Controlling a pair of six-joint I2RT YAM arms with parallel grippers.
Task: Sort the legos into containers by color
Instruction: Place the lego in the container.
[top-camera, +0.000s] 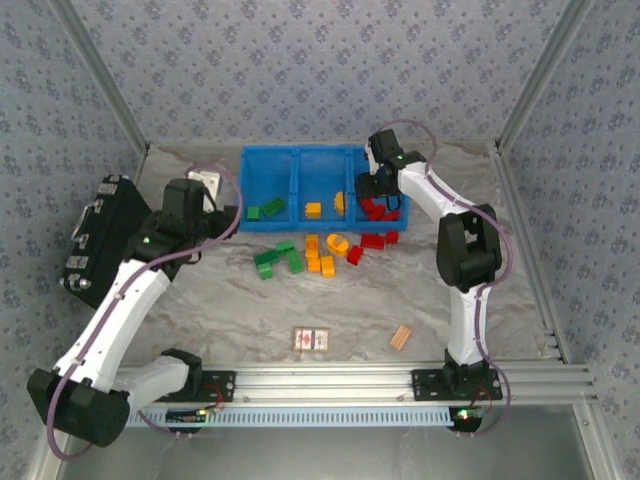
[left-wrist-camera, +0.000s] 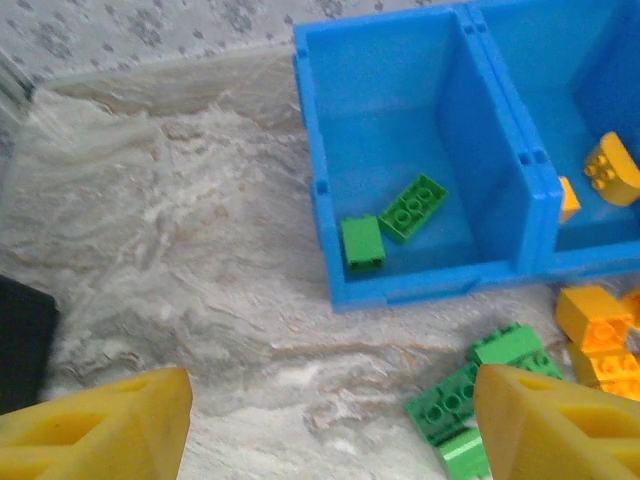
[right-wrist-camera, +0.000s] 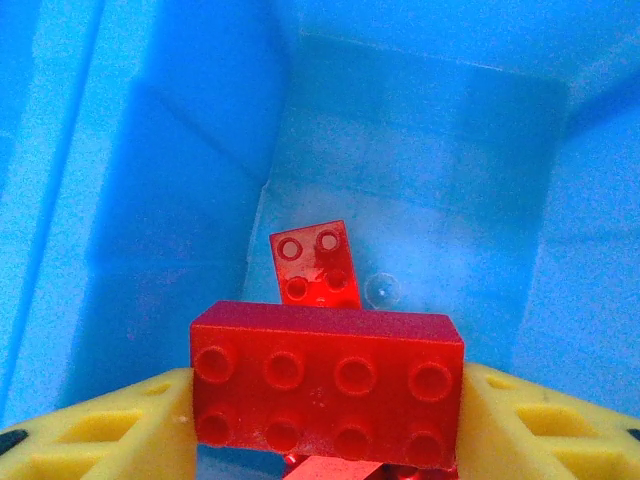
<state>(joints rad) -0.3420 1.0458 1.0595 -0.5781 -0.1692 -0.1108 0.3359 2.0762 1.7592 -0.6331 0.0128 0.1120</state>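
Note:
The blue containers (top-camera: 296, 165) stand at the back of the table. My right gripper (right-wrist-camera: 327, 412) hangs inside the right bin (right-wrist-camera: 150, 200), opening around a red lego (right-wrist-camera: 327, 385) that touches both yellow fingers. A smaller red lego (right-wrist-camera: 315, 265) lies on the bin floor below. My left gripper (left-wrist-camera: 330, 405) is open and empty over bare table, left of the green legos (left-wrist-camera: 470, 395). Two green legos (left-wrist-camera: 412, 208) lie in the left bin, and two orange ones (left-wrist-camera: 612, 168) in the middle bin. Green (top-camera: 278, 260), orange (top-camera: 322, 255) and red legos (top-camera: 372, 242) lie loose in front of the tray.
A black case (top-camera: 100, 240) lies at the left beside my left arm. A red-and-white card (top-camera: 312, 339) and a tan wooden block (top-camera: 401, 337) rest near the front rail. Metal frame posts and patterned walls close in the sides.

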